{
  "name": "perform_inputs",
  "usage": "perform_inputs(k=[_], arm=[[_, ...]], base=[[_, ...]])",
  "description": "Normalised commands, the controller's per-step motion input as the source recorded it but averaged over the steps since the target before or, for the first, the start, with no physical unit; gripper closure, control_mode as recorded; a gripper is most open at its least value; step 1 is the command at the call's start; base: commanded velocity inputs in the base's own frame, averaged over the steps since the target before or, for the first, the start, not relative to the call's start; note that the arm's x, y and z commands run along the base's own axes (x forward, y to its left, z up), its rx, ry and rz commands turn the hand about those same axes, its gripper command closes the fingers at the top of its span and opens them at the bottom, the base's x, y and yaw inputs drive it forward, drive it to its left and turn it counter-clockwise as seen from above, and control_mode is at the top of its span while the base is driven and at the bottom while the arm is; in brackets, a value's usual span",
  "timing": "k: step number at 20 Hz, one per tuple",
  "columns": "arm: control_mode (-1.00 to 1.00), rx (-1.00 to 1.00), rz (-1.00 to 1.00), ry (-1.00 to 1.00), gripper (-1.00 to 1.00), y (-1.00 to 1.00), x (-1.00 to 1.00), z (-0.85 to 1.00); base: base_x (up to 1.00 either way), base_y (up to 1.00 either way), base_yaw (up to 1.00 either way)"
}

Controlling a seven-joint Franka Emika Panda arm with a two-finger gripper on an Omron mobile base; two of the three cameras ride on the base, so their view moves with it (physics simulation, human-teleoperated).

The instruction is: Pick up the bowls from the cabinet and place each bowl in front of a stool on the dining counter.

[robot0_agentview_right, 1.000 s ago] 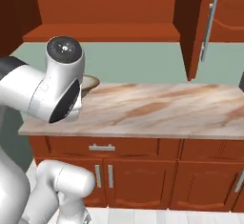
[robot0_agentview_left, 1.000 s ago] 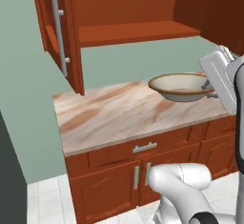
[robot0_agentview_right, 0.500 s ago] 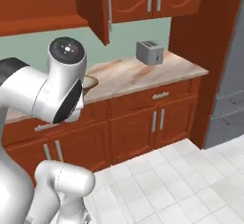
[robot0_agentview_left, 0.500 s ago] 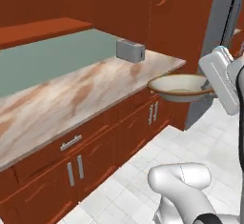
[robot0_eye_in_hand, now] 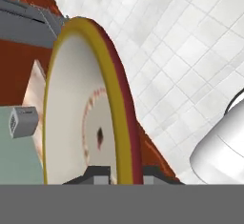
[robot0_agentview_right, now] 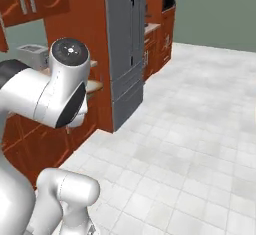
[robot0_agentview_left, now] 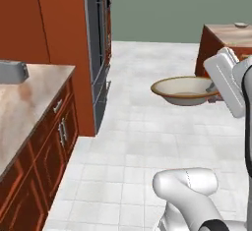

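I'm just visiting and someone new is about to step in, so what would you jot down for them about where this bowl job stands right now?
Gripper: shut on the rim of one wide shallow cream-beige bowl with a thin brown rim, carried level in the air over the white tiled floor.
Surroundings: the base faces open floor; a reddish-brown wood counter with a marble top stands far ahead on the right, a grey toaster sits on the marble counter at left, beside a tall grey fridge.
Done: this bowl is out of the cabinet.
Left: set it on the dining counter in front of a stool.
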Motion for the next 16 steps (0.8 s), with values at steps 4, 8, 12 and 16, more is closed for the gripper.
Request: perform_inputs(k=[4,8,12,16], arm=[[1.0,0.0,0.0,0.0,1.0,0.0,0.0,0.0],[1.0,0.0,0.0,0.0,1.0,0.0,0.0,0.0],[1.0,0.0,0.0,0.0,1.0,0.0,0.0,0.0],[1.0,0.0,0.0,0.0,1.0,0.0,0.0,0.0]], base=[[0.02,0.0,-0.89],[0.76,0.03,-0.54],[1.0,0.23,-0.21],[1.0,0.43,-0.03]])
